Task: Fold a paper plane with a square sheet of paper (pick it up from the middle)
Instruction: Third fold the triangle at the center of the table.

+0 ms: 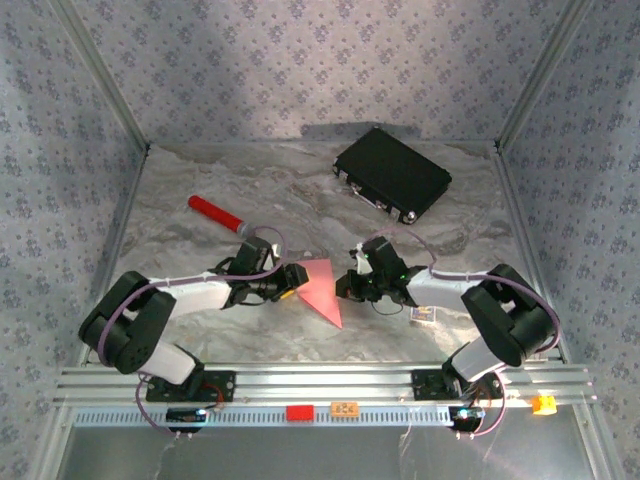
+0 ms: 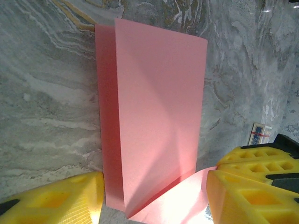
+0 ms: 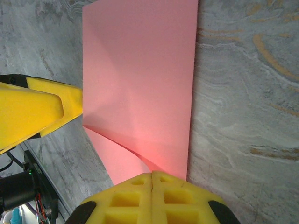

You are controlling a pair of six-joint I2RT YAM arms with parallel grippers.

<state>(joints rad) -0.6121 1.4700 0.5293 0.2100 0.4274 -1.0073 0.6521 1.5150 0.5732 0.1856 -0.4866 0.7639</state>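
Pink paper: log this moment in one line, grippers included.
stage: folding | paper: folded over, resting on table | left gripper: open, astride paper edge | right gripper: shut on paper edge

Tbl (image 1: 300,200): grey marble-look top, walled on 3 sides. Black case (image 1: 392,175) lies flat at far R, set at an angle to the back wall. Red cyl w/ grey cap (image 1: 218,214) lies on its side, L of ctr. Pink paper sheet (image 1: 320,288), folded, near ctr; one layer on the top, other flap raised. Small printed card (image 1: 425,318) flat at near R.
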